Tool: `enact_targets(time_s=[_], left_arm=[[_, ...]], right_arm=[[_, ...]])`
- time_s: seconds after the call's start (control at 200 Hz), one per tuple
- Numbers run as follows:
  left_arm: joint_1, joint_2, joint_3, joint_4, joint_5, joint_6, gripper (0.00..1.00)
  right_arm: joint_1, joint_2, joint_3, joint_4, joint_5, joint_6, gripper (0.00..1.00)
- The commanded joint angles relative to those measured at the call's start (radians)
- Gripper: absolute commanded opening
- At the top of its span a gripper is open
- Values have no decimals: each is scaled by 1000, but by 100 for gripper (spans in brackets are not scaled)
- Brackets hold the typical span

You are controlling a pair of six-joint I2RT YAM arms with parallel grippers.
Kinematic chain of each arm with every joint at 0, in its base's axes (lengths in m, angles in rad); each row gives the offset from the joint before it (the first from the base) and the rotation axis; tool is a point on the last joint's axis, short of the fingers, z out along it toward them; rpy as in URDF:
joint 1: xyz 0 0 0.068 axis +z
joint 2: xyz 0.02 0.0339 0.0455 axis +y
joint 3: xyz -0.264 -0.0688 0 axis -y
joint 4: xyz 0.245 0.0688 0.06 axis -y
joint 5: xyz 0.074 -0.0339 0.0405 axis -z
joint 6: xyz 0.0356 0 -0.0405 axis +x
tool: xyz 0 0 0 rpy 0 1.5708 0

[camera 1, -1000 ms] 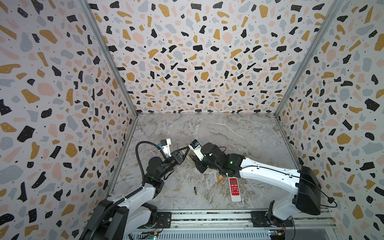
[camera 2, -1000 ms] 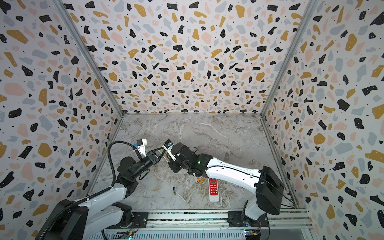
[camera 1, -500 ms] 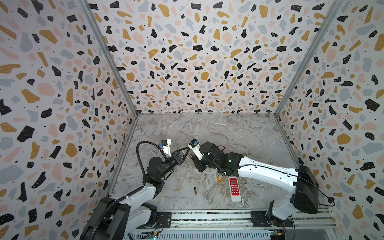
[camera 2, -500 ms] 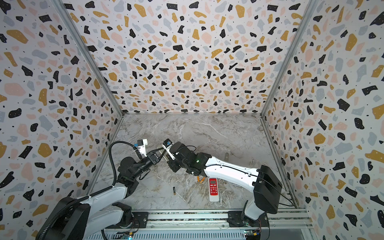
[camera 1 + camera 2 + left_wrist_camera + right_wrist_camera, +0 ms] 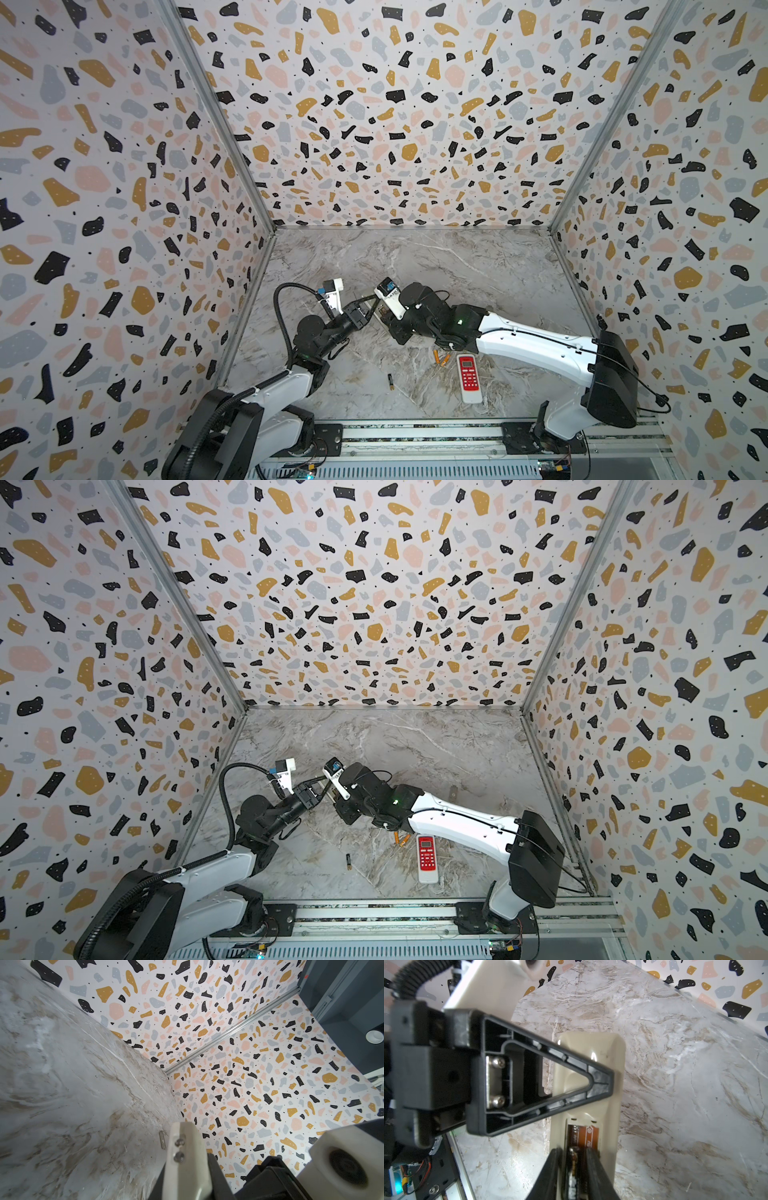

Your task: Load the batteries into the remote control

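Note:
A cream remote control [image 5: 588, 1059] is held above the table with its battery bay [image 5: 583, 1132] open and an orange battery in it. My left gripper [image 5: 188, 1178] is shut on the remote's far end, and one of its black fingers [image 5: 600, 1082] lies across the remote. My right gripper [image 5: 574, 1151] straddles a black battery [image 5: 572, 1172] lying in the bay, its jaws slightly parted. In both top views the left gripper [image 5: 365, 308] [image 5: 316, 789] and right gripper [image 5: 388, 322] [image 5: 338, 802] meet left of centre. Two orange batteries [image 5: 439, 357] and another black battery [image 5: 390, 381] lie on the table.
A red and white remote [image 5: 468, 377] [image 5: 427, 858] lies near the front edge beside the orange batteries [image 5: 400, 838]. A small grey strip [image 5: 454, 791] [image 5: 162, 1139] lies behind the right arm. Speckled walls close in three sides of the marble table [image 5: 478, 266].
In the top views both arms keep almost the same pose. The right arm's upper link has eased slightly to the left.

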Motion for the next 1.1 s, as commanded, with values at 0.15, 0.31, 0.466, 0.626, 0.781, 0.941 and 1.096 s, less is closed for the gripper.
enact_targets(time_s=[0.15,0.31,0.466,0.626,0.781,0.941,1.096], left_arm=[[-9,3,21,147,45,-32,0],[-9,35,18,170,57,-54,0],[-8,57,24,179,78,-72,0],[-9,71,44,155,115,-86,0],[-8,91,65,157,175,-127,0],[-8,99,84,145,240,-151,0],[-8,59,114,-5,299,-72,0]], right_arm=[[5,-38,22,-31,23,-13,32],[6,-71,21,-37,66,-17,42],[6,-110,31,-45,75,-34,49],[13,-175,28,-74,86,-79,51],[47,-295,-64,-68,18,-234,53],[116,-359,-114,-135,-67,-403,54],[128,-365,-117,-175,-73,-480,53]])
